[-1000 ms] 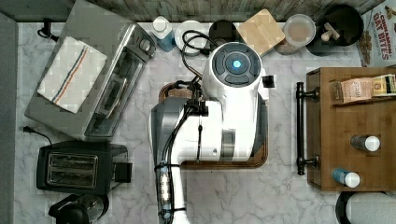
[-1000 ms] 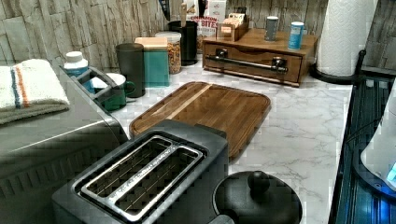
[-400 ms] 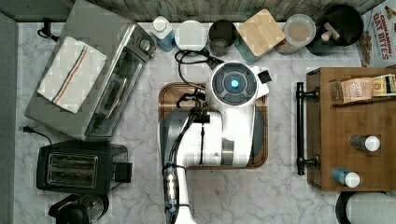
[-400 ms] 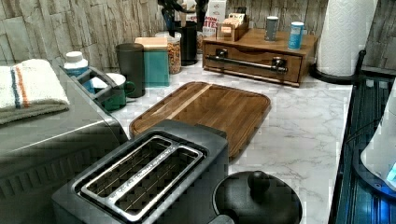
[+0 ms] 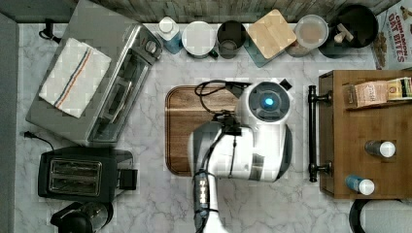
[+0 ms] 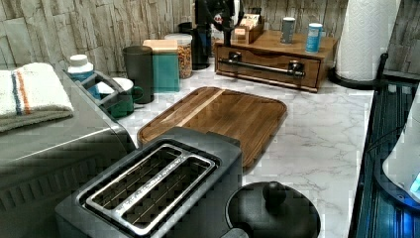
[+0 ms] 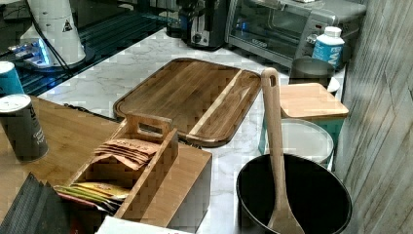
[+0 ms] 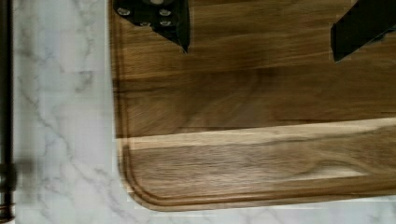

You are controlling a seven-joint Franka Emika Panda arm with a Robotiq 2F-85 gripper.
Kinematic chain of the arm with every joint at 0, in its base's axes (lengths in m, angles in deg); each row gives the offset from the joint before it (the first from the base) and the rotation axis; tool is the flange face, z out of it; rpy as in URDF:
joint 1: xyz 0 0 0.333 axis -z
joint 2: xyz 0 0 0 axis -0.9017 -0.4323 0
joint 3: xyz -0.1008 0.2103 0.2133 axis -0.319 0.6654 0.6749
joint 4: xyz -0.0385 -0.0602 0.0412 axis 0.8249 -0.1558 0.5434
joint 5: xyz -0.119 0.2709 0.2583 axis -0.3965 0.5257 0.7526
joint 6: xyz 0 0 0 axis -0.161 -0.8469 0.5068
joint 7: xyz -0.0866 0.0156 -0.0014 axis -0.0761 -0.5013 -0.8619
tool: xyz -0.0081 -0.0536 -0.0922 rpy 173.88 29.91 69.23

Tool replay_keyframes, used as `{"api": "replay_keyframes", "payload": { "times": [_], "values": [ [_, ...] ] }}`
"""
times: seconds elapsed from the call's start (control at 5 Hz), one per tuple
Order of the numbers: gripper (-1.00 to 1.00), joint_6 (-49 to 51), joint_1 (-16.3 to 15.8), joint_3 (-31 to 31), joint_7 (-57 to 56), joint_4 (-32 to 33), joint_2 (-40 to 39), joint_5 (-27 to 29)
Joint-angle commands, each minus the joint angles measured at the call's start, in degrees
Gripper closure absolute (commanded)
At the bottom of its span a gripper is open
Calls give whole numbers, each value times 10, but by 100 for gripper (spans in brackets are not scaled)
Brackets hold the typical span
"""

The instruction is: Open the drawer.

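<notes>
**Wrist view: hand spread wide over the board's corner, drawer shut**

Wrist view looks straight down on the dark wooden cutting board (image 8: 261,116), with one rounded corner of it in sight and marble counter (image 8: 60,116) beyond its edge. The hand (image 8: 259,32) hangs above the board with nothing between its two black fingers (image 8: 175,25), which stand far apart. A thin black bar, the drawer's handle (image 8: 5,93), runs along the picture's edge, well apart from the fingers.

In the top view, the white arm (image 5: 252,141) covers the 3 o'clock half of the cutting board (image 5: 182,126). The drawer (image 5: 326,131) sits at 3 o'clock from the arm, in the front of a wooden organizer (image 5: 369,136); its handle (image 5: 311,133) lies just beside the arm's head, with a strip of counter (image 5: 145,204) between. The drawer front sits flush with the organizer's body, so it is closed.

In the left view, the drawer (image 6: 267,67) is at 12 o'clock from the cutting board (image 6: 218,116), with its handle (image 6: 262,65) across the front on two round posts. Two cans (image 6: 313,37) stand on the organizer's top. A toaster (image 6: 153,191) is at 8 o'clock from the board, and a toaster oven (image 5: 97,92) with a striped towel (image 5: 75,77) on it is at 9 o'clock in the top view.
</notes>
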Motion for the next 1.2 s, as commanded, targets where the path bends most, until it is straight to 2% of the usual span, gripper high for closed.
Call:
{"api": "replay_keyframes", "payload": {
  "times": [0.2,0.6,0.8,1.2],
  "values": [
    [-100,-85,50,-73,-87,7,24,-13],
    [-100,-189,84,-58,-102,46,17,-82],
    [-100,-177,99,-57,-127,20,-12,-98],
    [-100,-188,125,-81,-193,11,-26,-94]
  ]
}}
